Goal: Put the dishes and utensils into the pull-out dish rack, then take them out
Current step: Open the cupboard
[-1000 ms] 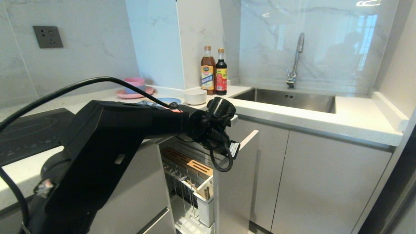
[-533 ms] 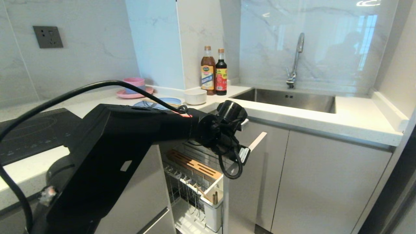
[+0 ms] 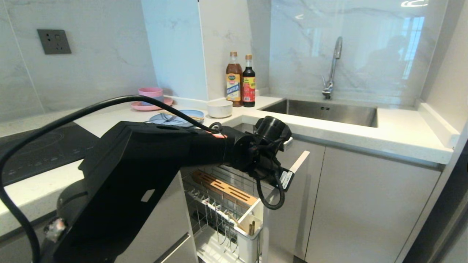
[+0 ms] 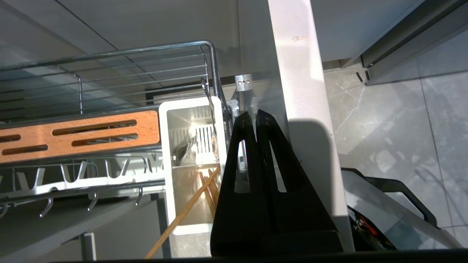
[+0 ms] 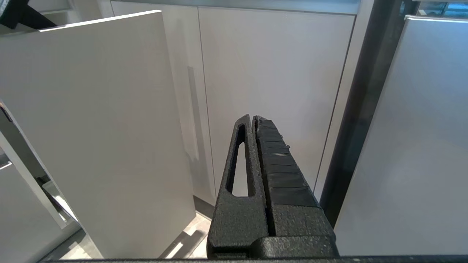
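The pull-out dish rack (image 3: 219, 204) stands drawn out of the cabinet, its pale-grey front panel (image 3: 289, 208) leading. Behind the panel's top edge (image 4: 303, 91) my left gripper (image 4: 255, 114) points down, shut and holding nothing. Beside it, a white cup (image 4: 164, 164) holds light-wood chopsticks (image 4: 182, 215) and metal cutlery (image 4: 184, 153). The bamboo strip (image 4: 80, 137) runs along the wire basket. A light-blue plate (image 3: 182, 117) and an off-white bowl (image 3: 219, 108) sit on the counter. My right gripper (image 5: 253, 117) is shut and parked low, facing the cabinet doors.
Two sauce bottles (image 3: 241, 80) stand behind the bowl. The steel sink (image 3: 321, 112) with its faucet (image 3: 332, 65) lies to the right. A pink plate with small stacked bowls (image 3: 151, 98) sits at the back left, and a black cooktop (image 3: 33, 149) at the left.
The rack and its front panel have slid farther out of the cabinet, and my left arm moved out with them. Its gripper stayed shut.
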Available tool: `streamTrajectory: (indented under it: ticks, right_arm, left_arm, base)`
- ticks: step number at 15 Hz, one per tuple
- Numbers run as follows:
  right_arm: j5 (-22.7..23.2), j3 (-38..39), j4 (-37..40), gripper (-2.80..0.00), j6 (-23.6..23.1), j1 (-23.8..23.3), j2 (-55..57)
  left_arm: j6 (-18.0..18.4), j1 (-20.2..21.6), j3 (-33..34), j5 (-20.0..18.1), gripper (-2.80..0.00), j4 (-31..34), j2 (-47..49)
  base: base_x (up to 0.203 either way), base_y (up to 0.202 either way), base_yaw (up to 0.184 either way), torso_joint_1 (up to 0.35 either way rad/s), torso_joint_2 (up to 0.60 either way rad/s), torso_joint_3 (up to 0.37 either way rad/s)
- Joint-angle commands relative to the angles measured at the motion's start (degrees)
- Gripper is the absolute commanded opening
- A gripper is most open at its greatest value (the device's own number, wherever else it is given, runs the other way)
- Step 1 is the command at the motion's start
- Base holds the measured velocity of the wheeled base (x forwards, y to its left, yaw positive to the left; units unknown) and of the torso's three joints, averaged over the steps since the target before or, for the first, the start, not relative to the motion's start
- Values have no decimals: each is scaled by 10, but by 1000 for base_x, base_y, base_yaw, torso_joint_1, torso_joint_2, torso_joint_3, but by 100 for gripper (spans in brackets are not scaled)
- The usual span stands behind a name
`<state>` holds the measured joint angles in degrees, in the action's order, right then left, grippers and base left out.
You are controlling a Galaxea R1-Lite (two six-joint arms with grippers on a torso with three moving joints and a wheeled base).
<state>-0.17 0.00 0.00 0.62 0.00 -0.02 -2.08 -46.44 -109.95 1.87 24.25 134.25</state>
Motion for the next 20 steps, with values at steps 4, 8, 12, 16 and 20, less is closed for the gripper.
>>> streamTrajectory:
  ticks: [4, 8, 12, 16, 20]
  right_arm:
    - [0, 1, 0, -280, 0, 0, 0]
    - [0, 1, 0, -280, 0, 0, 0]
    - [0, 1, 0, -280, 0, 0, 0]
    - [0, 1, 0, -280, 0, 0, 0]
    - [0, 1, 0, -280, 0, 0, 0]
  left_arm:
    - [-1, -22, 0, 1, -280, 1, 6]
    - [-1, -24, 0, 2, -280, 1, 6]
    - [-6, -6, 0, 11, -280, 4, 3]
    - [-28, 22, 0, 15, -280, 6, -17]
    - [-52, 47, 1, 22, -280, 7, -41]
  base:
    - [0, 0, 0, 0, 0, 0]
    - [0, 0, 0, 0, 0, 0]
    - [0, 0, 0, 0, 0, 0]
    - [0, 0, 0, 0, 0, 0]
    - [0, 0, 0, 0, 0, 0]
